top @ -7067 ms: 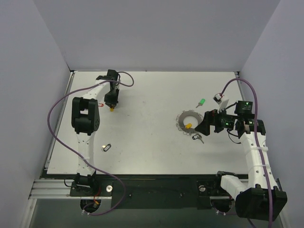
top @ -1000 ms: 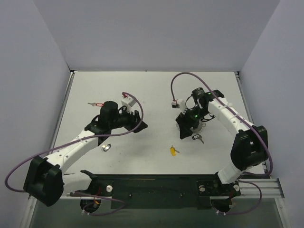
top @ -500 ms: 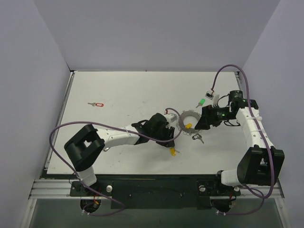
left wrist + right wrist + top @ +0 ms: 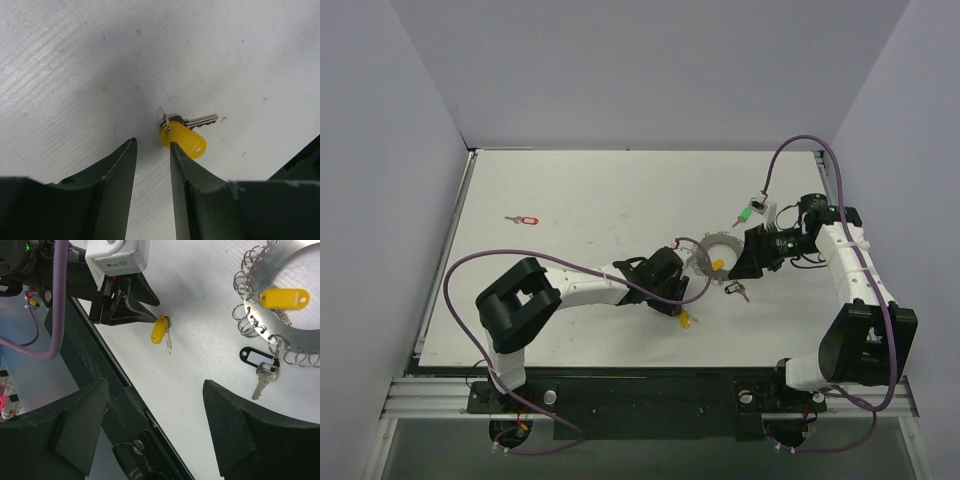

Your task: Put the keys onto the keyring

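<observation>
- The keyring (image 4: 701, 260) lies flat on the counter (image 4: 570, 190), right of centre. It's a wavy silver hoop with small loops all round its rim.
- Two are home, by the look of it: a yellow-tagged key (image 4: 285, 298) rests across the hoop, seemingly clipped to a rim loop. A dark-tagged key (image 4: 259, 365) hangs from another loop at the outer edge.
- Four are left to go, one of them a dark-tagged key now hidden under the left arm. The loose yellow key (image 4: 184, 140) lies on the counter near the hoop but apart from it, towards the arms' side.
- The green key (image 4: 746, 213) lies just beyond the hoop, and the red key (image 4: 525, 219) is way out on the left, well apart from everything.
- The left pincer (image 4: 152, 145) is down low at the loose yellow key. Its jaws are narrowly parted with nothing between them, and the key sits just ahead of the tips, untouched.
- The right pincer (image 4: 155, 405) hovers beside the hoop with its jaws spread wide — released, carrying nothing.
- My read is that we're under halfway. The step in hand is the pickup of that loose yellow key, and the fiddly part — threading it onto a rim loop — comes after.
</observation>
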You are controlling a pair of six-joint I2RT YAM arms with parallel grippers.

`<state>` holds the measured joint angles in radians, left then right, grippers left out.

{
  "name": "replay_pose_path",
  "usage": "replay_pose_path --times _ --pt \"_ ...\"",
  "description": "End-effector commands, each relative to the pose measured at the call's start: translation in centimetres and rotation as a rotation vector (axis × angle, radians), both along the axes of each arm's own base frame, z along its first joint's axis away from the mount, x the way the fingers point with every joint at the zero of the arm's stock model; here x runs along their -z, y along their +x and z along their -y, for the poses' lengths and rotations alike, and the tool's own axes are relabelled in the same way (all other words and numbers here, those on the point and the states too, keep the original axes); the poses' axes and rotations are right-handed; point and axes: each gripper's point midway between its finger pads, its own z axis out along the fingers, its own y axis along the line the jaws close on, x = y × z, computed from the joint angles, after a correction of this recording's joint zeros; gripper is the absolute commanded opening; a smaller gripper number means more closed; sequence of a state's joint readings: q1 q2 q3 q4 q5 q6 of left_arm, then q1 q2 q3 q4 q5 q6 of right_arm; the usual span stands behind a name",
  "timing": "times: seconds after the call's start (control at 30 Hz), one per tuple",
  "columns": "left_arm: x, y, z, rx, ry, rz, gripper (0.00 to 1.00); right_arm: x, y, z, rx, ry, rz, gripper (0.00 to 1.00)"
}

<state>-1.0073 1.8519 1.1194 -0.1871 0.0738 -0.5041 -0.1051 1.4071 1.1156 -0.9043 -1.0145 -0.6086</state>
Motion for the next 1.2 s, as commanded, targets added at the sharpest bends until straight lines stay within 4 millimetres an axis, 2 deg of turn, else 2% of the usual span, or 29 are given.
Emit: replay_pose_path --times 0.0,0.33,0.83,1.17 --pt "-1.1 1.3 1.1 0.002 -0.009 0.053 0.42 -1.2 -0.3 -0.5 -0.027 0.045 0.004 0.71" --pt "-2.3 0.8 2.5 0.038 -0.074 0.039 0.38 -1.1 -0.4 -0.5 -0.03 0.046 -0.006 0.71" --pt "-1.5 0.8 3.2 0.049 -0.068 0.012 0.28 -1.1 -0.7 -0.5 -0.05 0.048 -0.016 0.71" --pt "-1.2 1.0 3.4 0.054 -0.059 0.006 0.18 -1.2 -0.9 -0.5 -0.061 0.053 -0.022 0.71"
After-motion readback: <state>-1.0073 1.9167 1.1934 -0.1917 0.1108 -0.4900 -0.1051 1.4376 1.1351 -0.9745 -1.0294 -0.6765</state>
